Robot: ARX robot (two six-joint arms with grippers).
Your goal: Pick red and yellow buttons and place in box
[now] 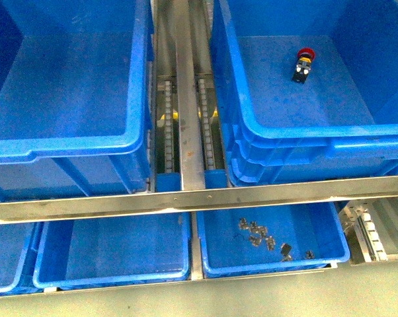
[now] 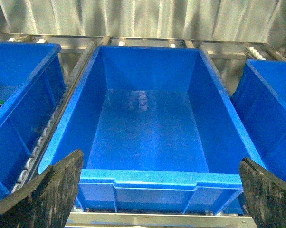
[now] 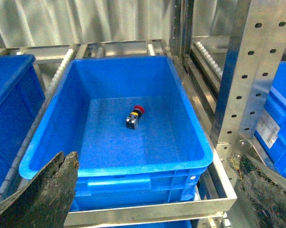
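Observation:
A pushbutton with a red mushroom cap, a yellow ring and a black body point(image 1: 303, 64) lies on its side on the floor of the large blue crate point(image 1: 318, 135) at the right. It also shows in the right wrist view point(image 3: 134, 117), near the middle of that crate point(image 3: 133, 168). No separate yellow-capped button shows. The large blue crate at the left point(image 1: 73, 142) is empty; the left wrist view looks into it point(image 2: 147, 178). My left gripper point(image 2: 160, 159) is open, in front of the empty crate's near rim. My right gripper point(image 3: 158, 156) is open, in front of the button crate's near rim. Neither arm shows in the front view.
A metal roller rail point(image 1: 186, 119) runs between the two crates and a metal crossbar point(image 1: 199, 197) runs below them. Shallow blue trays sit underneath; the right one point(image 1: 318, 254) holds several small metal parts point(image 1: 258, 236). A perforated steel upright point(image 3: 245, 71) stands right of the button crate.

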